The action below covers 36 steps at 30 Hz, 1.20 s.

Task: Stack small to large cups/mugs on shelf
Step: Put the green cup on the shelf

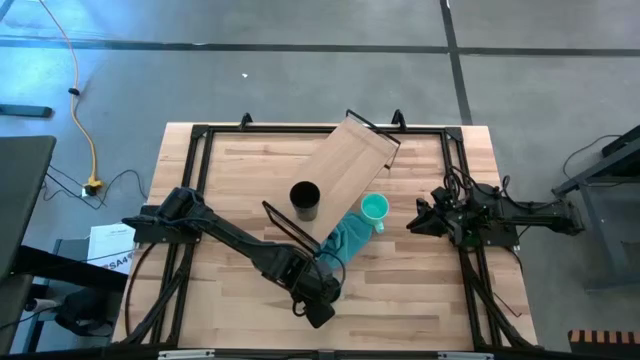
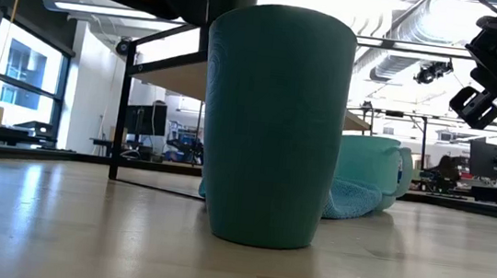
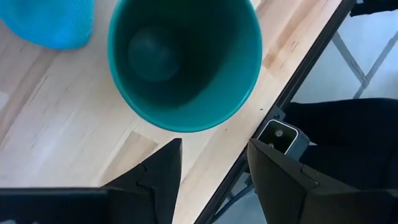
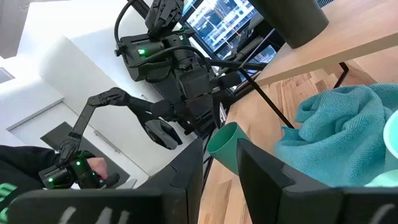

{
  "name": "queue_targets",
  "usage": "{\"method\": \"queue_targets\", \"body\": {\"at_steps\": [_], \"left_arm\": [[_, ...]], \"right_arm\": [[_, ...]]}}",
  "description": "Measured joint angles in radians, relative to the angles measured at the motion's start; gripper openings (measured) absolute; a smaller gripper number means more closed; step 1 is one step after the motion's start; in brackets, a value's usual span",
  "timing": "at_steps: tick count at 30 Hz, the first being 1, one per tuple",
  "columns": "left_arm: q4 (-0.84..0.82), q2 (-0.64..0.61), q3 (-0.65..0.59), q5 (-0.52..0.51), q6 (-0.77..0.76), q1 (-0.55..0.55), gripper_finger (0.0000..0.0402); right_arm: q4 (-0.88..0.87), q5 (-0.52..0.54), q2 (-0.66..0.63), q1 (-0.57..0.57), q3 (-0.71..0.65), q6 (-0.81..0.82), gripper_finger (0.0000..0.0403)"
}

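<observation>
The dark green cup (image 2: 273,123) stands upright on its base on the table near the near edge; its open mouth shows in the left wrist view (image 3: 183,62). My left gripper (image 3: 214,162) is open, above the cup and a little to one side, touching nothing; in the high view (image 1: 318,305) it hides the cup. The black cup (image 1: 305,200) stands on the wooden shelf (image 1: 352,165). The mint mug (image 1: 375,208) sits beside the teal cloth (image 1: 345,240). My right gripper (image 1: 415,222) is open and empty at the right.
The shelf stands askew across the middle of the table on thin black legs (image 2: 123,112). The table's near edge with its black frame (image 3: 292,87) lies a short way from the green cup. The cloth lies between the cup and the mug.
</observation>
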Motion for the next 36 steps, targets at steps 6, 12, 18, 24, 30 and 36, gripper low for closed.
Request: {"method": "queue_targets", "body": {"at_steps": [6, 12, 18, 24, 30, 36], "left_arm": [[0.008, 0.000, 0.000, -0.048, -0.008, 0.000, 0.0172], [0.029, 0.000, 0.000, -0.052, -0.006, 0.000, 0.0172], [0.036, -0.001, 0.000, 0.037, 0.030, -0.009, 0.0172], [0.029, -0.001, 0.006, 0.104, 0.066, -0.036, 0.0172], [0.022, -0.006, 0.121, 0.017, 0.289, -0.090, 0.0172], [0.004, -0.008, 0.202, -0.144, 0.522, -0.114, 0.0172]], "right_arm": [[-0.002, 0.000, 0.000, 0.000, 0.000, 0.000, 0.0089], [-0.002, 0.000, 0.000, 0.000, 0.000, 0.001, 0.0089], [-0.002, 0.000, 0.000, 0.000, 0.000, 0.001, 0.0089], [-0.029, 0.002, 0.000, 0.000, 0.001, 0.000, 0.0089], [-0.029, 0.001, 0.000, 0.000, 0.001, -0.002, 0.0089], [-0.030, 0.001, 0.000, 0.000, 0.001, -0.008, 0.0089]]}}
